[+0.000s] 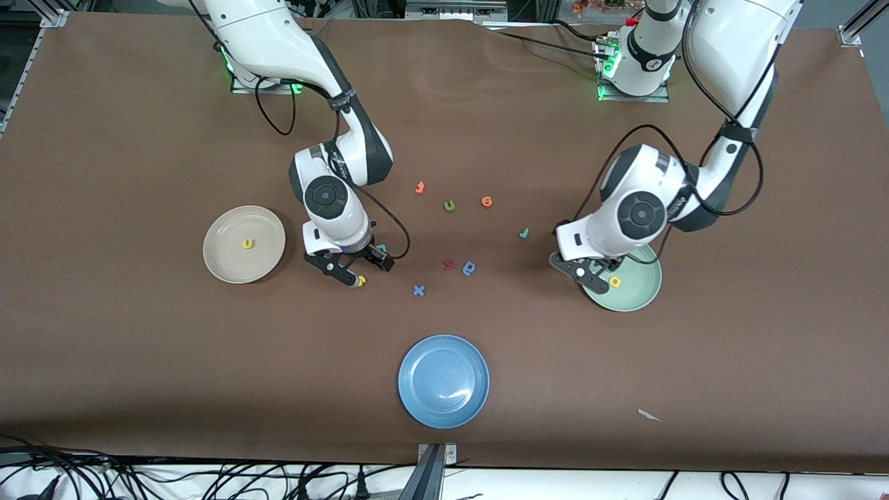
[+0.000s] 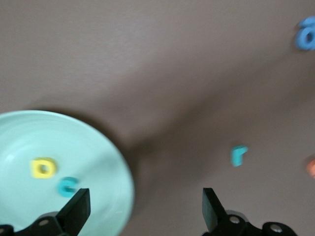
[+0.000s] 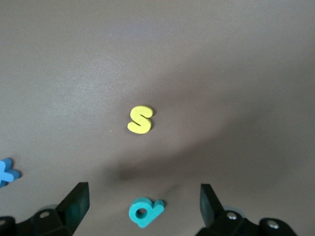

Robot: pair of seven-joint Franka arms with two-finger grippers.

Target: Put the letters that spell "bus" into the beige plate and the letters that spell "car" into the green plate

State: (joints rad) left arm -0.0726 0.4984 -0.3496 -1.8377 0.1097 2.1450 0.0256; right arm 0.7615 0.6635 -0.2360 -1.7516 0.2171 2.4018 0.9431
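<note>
Brown tabletop (image 1: 139,361) lies wide between the three plates' rims.

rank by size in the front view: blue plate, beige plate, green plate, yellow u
1. Blue plate, which looks largest, though it lies nearest the camera.
2. Beige plate and green plate: they look alike, and the left arm covers part of the green one, so no ranking.
3. Yellow u, tiny, in the beige plate.

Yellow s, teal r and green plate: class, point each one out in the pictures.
yellow s (image 3: 140,119): right wrist view, on the letter's middle stroke.
teal r (image 2: 238,155): left wrist view, on the letter's stem.
green plate (image 1: 642,295): front view, on a bare part near its rim.
</note>
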